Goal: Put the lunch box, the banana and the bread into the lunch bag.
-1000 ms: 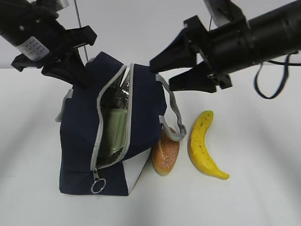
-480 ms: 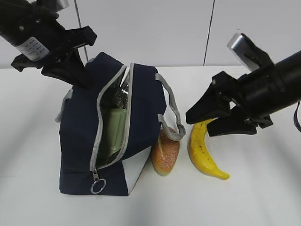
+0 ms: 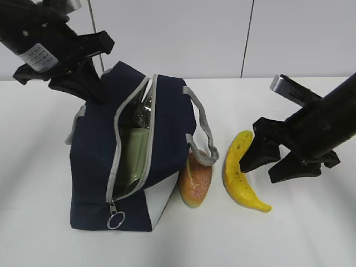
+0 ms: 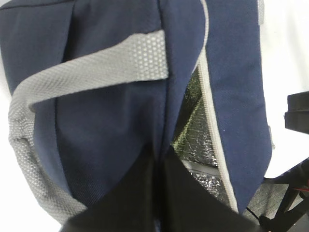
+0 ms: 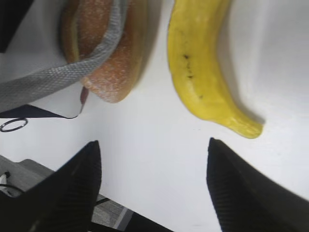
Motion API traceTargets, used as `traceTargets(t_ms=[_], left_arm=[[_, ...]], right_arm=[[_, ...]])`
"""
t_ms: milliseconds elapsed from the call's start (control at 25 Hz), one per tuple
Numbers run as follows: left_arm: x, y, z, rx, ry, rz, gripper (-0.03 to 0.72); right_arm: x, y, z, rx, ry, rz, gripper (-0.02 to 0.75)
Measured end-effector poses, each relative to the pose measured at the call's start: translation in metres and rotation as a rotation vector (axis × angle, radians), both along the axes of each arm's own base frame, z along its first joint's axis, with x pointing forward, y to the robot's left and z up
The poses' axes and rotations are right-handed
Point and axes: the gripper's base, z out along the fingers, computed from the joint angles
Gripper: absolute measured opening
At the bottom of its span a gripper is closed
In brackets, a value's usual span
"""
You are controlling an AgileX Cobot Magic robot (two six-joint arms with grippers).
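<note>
The lunch bag (image 3: pixel 133 161) stands on the white table (image 3: pixel 311 233), navy fabric with a white lower panel, its grey zipper wide open and the metal ring pull (image 3: pixel 115 221) hanging at the bottom of the track. Through the gap the sage-green lid of the lunch box (image 3: pixel 136 153) shows, standing on edge inside, with silver foil lining above it. The left gripper (image 3: pixel 83 83) is pinched tight on the bag's top fabric at the far-left edge, jaws closed on the cloth; the left wrist view shows the navy cloth gathered into its dark fingers (image 4: pixel 145 198) and a grey webbing handle (image 4: pixel 91 70) lying across.

The bread (image 3: pixel 196 179), golden-orange and oval, lies just beside the bag's right side, with the other grey handle (image 3: pixel 203 139) drooping over its top end. Next to it, apart, lies the banana (image 3: pixel 238 172), bright yellow with brown specks, curving toward the front. The right gripper (image 3: pixel 273 161) sits low just right of the banana, jaws spread wide and holding nothing; its wrist view shows both fruit and bun beyond its tips.
</note>
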Motion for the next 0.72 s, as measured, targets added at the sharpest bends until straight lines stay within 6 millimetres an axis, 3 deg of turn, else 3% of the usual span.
traceTargets(t_ms=[360,520,720], left_arm=[[0.000,0.000,0.000,0.001,0.000,0.000,-0.003],[0.000,0.000,0.000,0.002,-0.001,0.000,-0.003],[0.000,0.000,0.000,0.002,-0.001,0.000,-0.003]], right_arm=[[0.016,-0.003,0.018,-0.147,-0.048,-0.010,0.506],[0.021,0.013,0.021,-0.243,-0.058,0.037,0.506],[0.028,0.030,0.010,-0.306,-0.026,0.073,0.507]])
